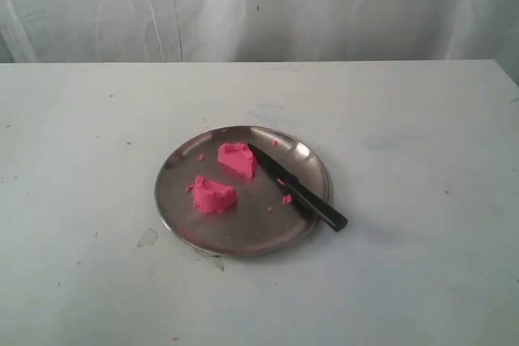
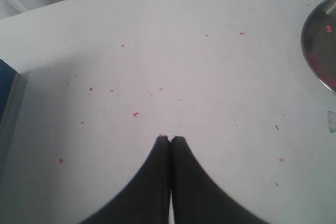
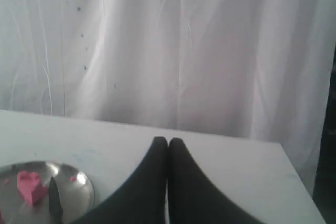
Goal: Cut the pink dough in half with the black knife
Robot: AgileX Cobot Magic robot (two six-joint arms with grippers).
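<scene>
White curtain [image 1: 324, 6] backs a white desk [image 1: 405, 281]; the left gripper [image 2: 169, 138] hangs over the desk with its jaws pressed together, empty, and the right gripper [image 3: 168, 140] is likewise closed on nothing. Mid-desk, a steel plate [image 1: 243, 242] carries the pink dough [image 1: 237, 158] in two separate chunks, with the black knife [image 1: 296, 187] beside them, its handle past the rim.

Flat white matte worktop [image 1: 405, 281], faintly smudged and speckled with dark flecks. Bearing near its middle a round shiny steel plate [image 1: 251, 231]. Strewn with tiny pink crumbs [image 2: 135, 114] well apart from one another, plus a small clear scrap [image 1: 147, 237] just beside the plate's rim.
</scene>
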